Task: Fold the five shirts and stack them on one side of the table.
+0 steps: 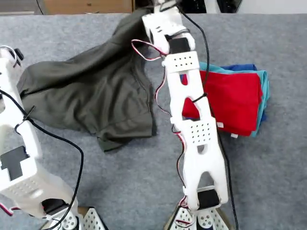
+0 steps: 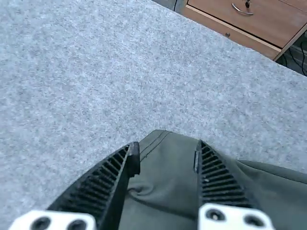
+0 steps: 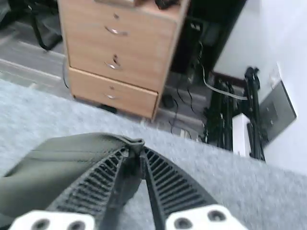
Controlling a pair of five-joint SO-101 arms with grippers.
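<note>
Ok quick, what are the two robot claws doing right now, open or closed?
Left gripper: open, with a corner of the dark green shirt between its fingers.
Right gripper: closed, pinching an edge of the dark green shirt.

A wooden drawer cabinet (image 3: 115, 52) stands by a white wall (image 3: 288, 38).

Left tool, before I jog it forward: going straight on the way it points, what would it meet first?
Probably the olive shirt, whose edge lies between the open fingers of the left tool, then the grey table; depth is unclear.
</note>
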